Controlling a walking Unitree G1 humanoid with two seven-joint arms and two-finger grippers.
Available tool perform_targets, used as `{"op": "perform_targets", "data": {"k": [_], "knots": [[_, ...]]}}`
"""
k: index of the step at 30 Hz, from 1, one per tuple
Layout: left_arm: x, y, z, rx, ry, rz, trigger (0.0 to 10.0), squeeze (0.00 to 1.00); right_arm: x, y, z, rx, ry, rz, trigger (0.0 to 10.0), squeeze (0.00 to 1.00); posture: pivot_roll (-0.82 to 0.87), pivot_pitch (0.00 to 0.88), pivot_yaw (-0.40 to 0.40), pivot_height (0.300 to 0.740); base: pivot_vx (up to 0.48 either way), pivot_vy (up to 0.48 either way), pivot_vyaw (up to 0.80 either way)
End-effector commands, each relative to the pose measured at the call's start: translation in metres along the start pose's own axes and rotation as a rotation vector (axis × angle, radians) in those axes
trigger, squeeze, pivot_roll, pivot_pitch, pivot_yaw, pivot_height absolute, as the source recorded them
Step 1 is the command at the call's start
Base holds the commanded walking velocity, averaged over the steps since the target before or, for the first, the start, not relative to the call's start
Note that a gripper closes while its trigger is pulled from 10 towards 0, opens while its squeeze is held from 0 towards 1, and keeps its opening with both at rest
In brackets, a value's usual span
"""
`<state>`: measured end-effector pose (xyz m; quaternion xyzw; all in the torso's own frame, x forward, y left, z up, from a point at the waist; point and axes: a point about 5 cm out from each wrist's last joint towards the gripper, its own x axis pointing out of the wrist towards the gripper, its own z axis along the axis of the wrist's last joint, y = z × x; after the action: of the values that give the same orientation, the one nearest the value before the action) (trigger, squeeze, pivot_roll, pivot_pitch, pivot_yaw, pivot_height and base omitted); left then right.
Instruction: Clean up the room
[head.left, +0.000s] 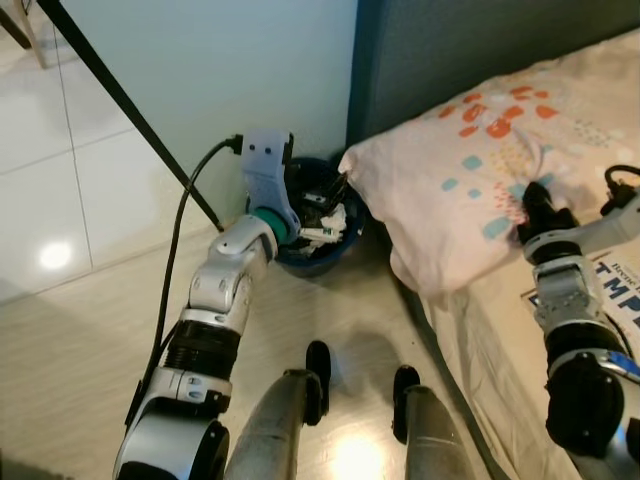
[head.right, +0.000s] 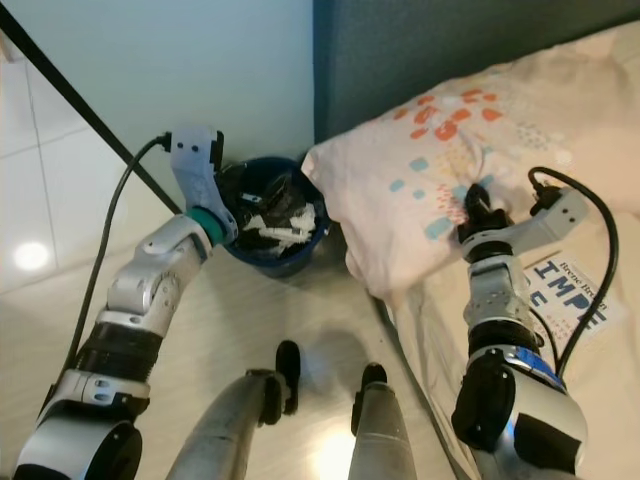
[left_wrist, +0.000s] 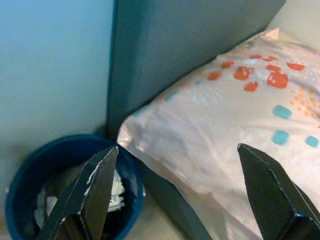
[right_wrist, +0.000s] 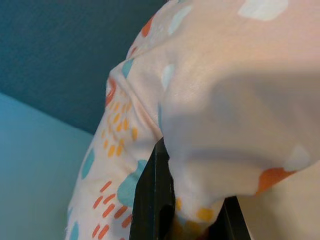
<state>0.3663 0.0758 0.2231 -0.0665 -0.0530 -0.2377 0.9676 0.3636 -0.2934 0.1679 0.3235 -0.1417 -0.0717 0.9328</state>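
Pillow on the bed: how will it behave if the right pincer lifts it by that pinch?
Probably floppy: the pillow bunches around the right pincer, so the far end should sag. Likely light for its bulk. Its corner overhangs the bin, so it may drag there.

book cover (head.right: 568, 290) on bed, letters "IMP"

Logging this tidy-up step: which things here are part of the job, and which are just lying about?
In the job:
- pillow, pinched by the right gripper
- left gripper, open beside the blue bin

Lying about:
- book on the bed
- black cable
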Motion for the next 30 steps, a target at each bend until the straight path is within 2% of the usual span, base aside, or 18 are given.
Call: {"op": "perform_targets", "data": {"k": [1, 4, 13, 14, 25, 26, 30], "knots": [[-0.003, 0.0, -0.01, -0.006, 0.033, -0.004, 10.0, 0.0, -0.006, -0.012, 0.001, -0.024, -0.004, -0.05, 10.0, 0.0, -0.04, 0.309, 0.179, 0.677, 0.0, 0.0, 0.0], [-0.003, -0.001, -0.01, -0.005, 0.036, -0.002, 10.0, 0.0, -0.008, -0.019, 0.005, -0.037, -0.014, -0.118, 10.0, 0.0, -0.04, 0.316, 0.18, 0.686, 0.0, 0.0, 0.0], [-0.006, 0.001, -0.013, -0.005, 0.047, 0.009, 10.0, 0.0, -0.009, -0.023, 0.007, -0.083, -0.024, -0.172, 10.0, 0.0, -0.03, 0.319, 0.178, 0.686, 0.0, 0.0, 0.0], [-0.007, 0.003, -0.013, -0.005, 0.05, 0.014, 10.0, 0.0, -0.009, -0.022, 0.007, -0.087, -0.033, -0.172, 10.0, 1.0, -0.03, 0.319, 0.177, 0.686, 0.0, 0.0, 0.0], [-0.009, 0.005, -0.015, -0.007, 0.059, 0.023, 10.0, 0.0, -0.008, -0.023, 0.011, -0.115, -0.045, -0.195, 10.0, 1.0, -0.03, 0.323, 0.178, 0.686, 0.0, 0.0, 0.0], [-0.009, 0.005, -0.015, -0.008, 0.06, 0.023, 10.0, 0.0, -0.008, -0.024, 0.013, -0.13, -0.054, -0.209, 10.0, 0.0, -0.03, 0.323, 0.178, 0.686, 0.0, 0.0, 0.0], [-0.009, 0.005, -0.016, -0.01, 0.065, 0.023, 10.0, 0.0, -0.009, -0.027, 0.021, -0.181, -0.099, -0.262, 10.0, 0.0, -0.03, 0.324, 0.181, 0.686, 0.0, 0.0, 0.0]]}}
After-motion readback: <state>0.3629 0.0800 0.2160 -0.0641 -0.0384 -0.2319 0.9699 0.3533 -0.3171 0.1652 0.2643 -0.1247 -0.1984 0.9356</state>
